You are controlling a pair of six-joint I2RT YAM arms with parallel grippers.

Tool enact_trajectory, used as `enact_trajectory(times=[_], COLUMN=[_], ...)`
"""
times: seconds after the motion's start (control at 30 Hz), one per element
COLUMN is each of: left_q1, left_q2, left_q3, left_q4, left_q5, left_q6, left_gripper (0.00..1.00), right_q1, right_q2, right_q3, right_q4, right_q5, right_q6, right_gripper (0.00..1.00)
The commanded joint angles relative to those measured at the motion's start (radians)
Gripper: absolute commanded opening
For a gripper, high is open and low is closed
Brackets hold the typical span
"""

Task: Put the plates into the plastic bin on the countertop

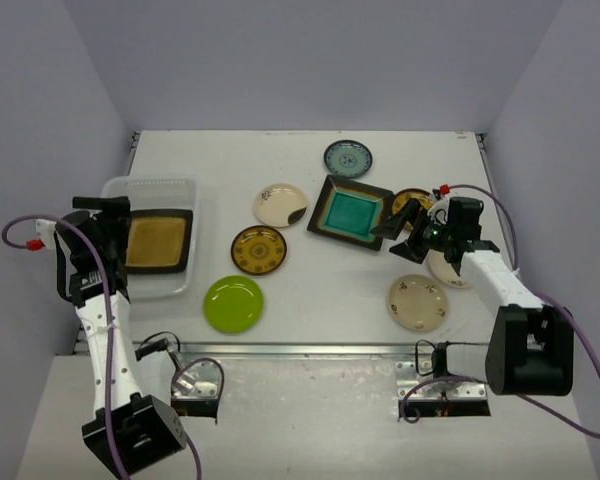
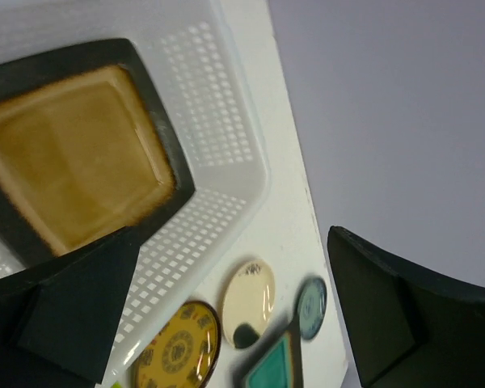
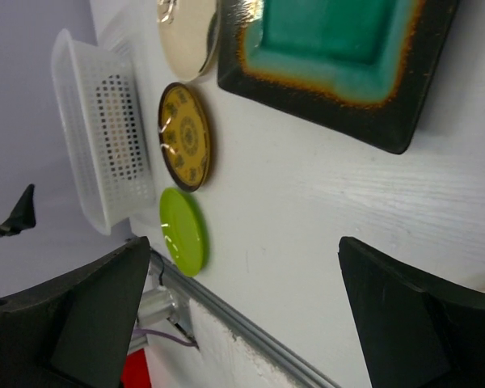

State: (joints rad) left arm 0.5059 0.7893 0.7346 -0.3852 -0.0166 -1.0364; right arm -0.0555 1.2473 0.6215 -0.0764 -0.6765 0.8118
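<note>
Plate (image 1: 158,242) — amber square, dark rim

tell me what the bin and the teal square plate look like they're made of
Bin: looks like thin moulded plastic, translucent white with a dull sheen. Its walls carry a grid of small slots and its corners are rounded.
Teal square plate: probably glazed ceramic with a glossy finish. The glaze shades from teal through amber to a dark rim, with bright glints along the edge.
</note>
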Motion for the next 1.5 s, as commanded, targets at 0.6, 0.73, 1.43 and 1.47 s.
enact_trajectory(times=[0.6,0.73,1.43,1.47], left_q1=[-0.310,-0.315,-0.348,-0.352], left_q2=[0.076,0.081,0.095,0.099], left_q3=[-0.023,-0.023,-0.037,-0.036], left_q4=[0.172,0.190,0.240,0.252], left_q5=[0.539,0.620,0.725,0.739], left_q6=[0.618,0.621,0.611,0.604], left_gripper=[1.00,1.00,1.00,1.00], right_q1=[-0.045,-0.046,-0.044,-0.045], right_q2=[0.606,0.666,0.638,0.603], right_q3=[0.277,0.266,0.121,0.117], right_q4=[0.187,0.261,0.687,0.691], right_q5=[0.054,0.011,-0.092,-0.105], right_q6=[-0.102,-0.069,0.209,0.213], right_gripper=[0.86,0.76,0.00,0.00])
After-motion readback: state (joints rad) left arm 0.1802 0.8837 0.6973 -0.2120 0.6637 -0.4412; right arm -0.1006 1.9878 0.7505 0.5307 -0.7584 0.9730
